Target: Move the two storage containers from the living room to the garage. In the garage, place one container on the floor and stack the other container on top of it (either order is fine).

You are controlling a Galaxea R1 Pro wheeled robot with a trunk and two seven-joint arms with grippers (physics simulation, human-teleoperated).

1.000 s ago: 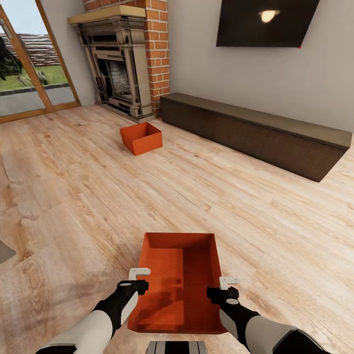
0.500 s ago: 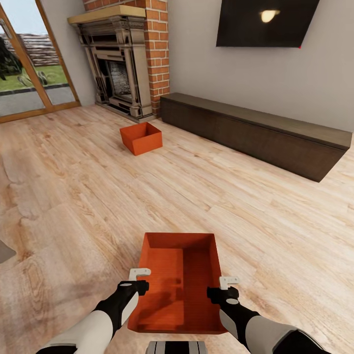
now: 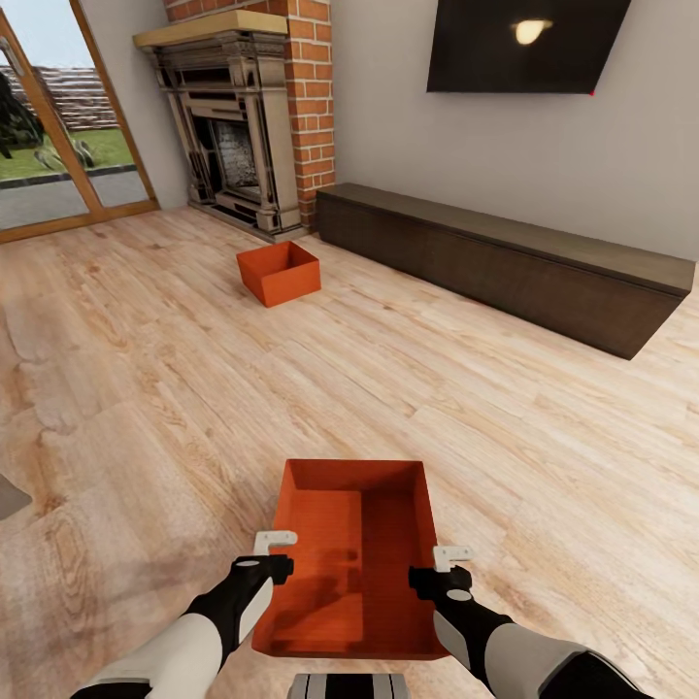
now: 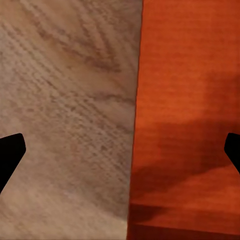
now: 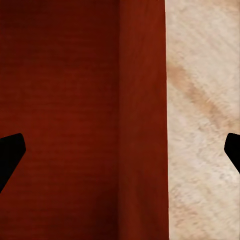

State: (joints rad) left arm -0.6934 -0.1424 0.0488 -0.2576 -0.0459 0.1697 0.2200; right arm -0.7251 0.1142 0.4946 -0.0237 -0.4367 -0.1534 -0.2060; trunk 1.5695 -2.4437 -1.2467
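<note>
Storage container one, the near container (image 3: 354, 558), sits on the light wood plank floor (image 3: 146, 388) directly in front of the robot, its long side running away from the camera and its open top facing up. The left gripper (image 3: 275, 549) hangs over its left wall and the right gripper (image 3: 450, 564) over its right wall, each above the rim. In the left wrist view the fingers (image 4: 11, 152) are spread wide, and the wall's thin edge runs between them, with the orange-red inside of the bin (image 4: 190, 125) on one side and bare planks (image 4: 65, 110) on the other. In the right wrist view the fingers (image 5: 10, 155) are likewise spread apart, straddling the right wall (image 5: 142, 120), with the bin's interior to one side and floor (image 5: 205, 125) to the other. Whether any finger touches the walls I cannot tell.

The far container (image 3: 280, 273) rests on the same planks, well apart, near the brick fireplace (image 3: 238, 126). A long dark low cabinet (image 3: 505, 262) runs along the pale wall beneath a wall TV (image 3: 524, 44). A glass door (image 3: 58, 126) with a wooden frame shows grass outside.
</note>
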